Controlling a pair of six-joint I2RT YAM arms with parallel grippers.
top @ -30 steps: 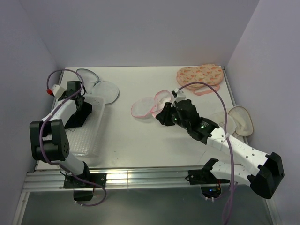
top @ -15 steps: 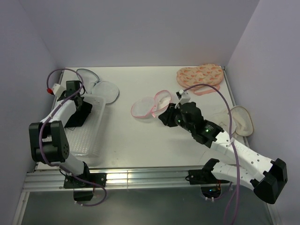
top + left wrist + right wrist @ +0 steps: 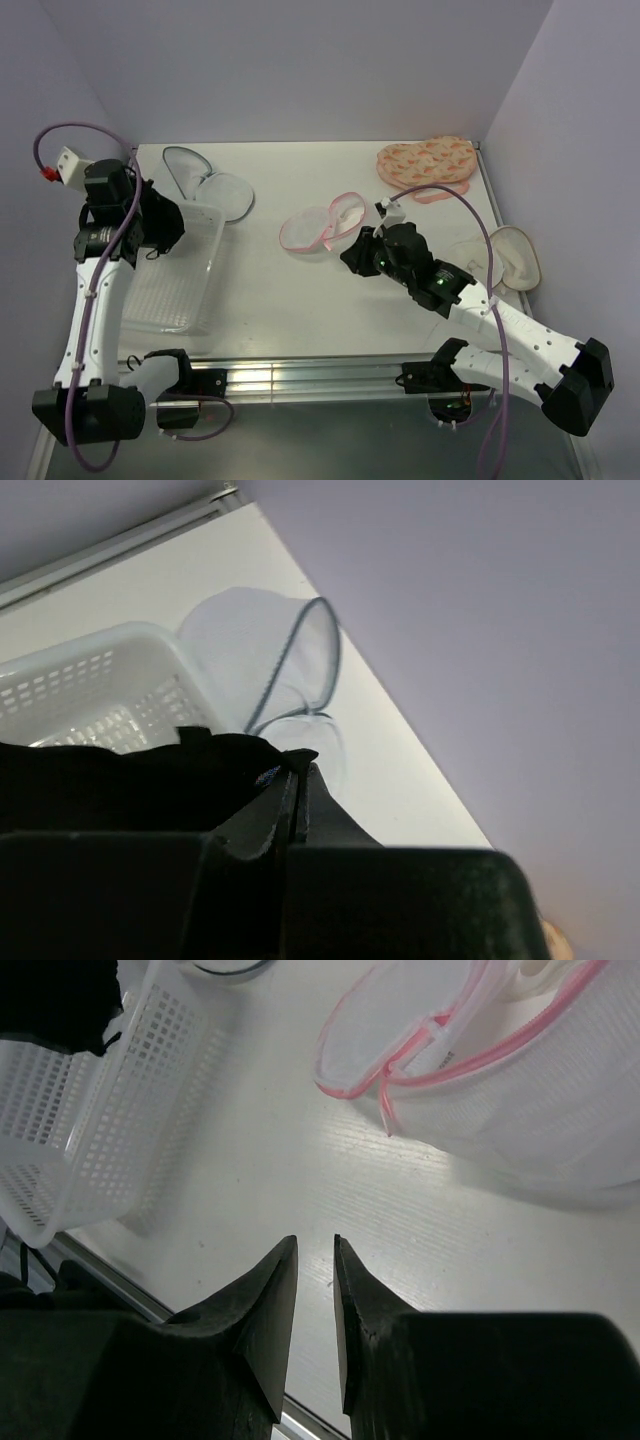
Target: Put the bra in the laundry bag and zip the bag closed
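The left gripper [image 3: 299,775] pinched the bra [image 3: 140,775] above the basket [image 3: 185,290], with the side wall [image 3: 460,630] near it. The right gripper [image 3: 316,1260] stood slightly spread, empty, over bare table [image 3: 290,1160], the bag [image 3: 520,1090] just ahead.

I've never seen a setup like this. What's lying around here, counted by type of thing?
Pouches: 4 (pink-trimmed laundry bag, grey-trimmed pouch, orange patterned pouch, tan-edged pouch)
White plastic basket: 1
Black bra: 1
Total: 6

Black bra [image 3: 110,780] aloft at left, pink-trimmed laundry bag [image 3: 320,228] lying open
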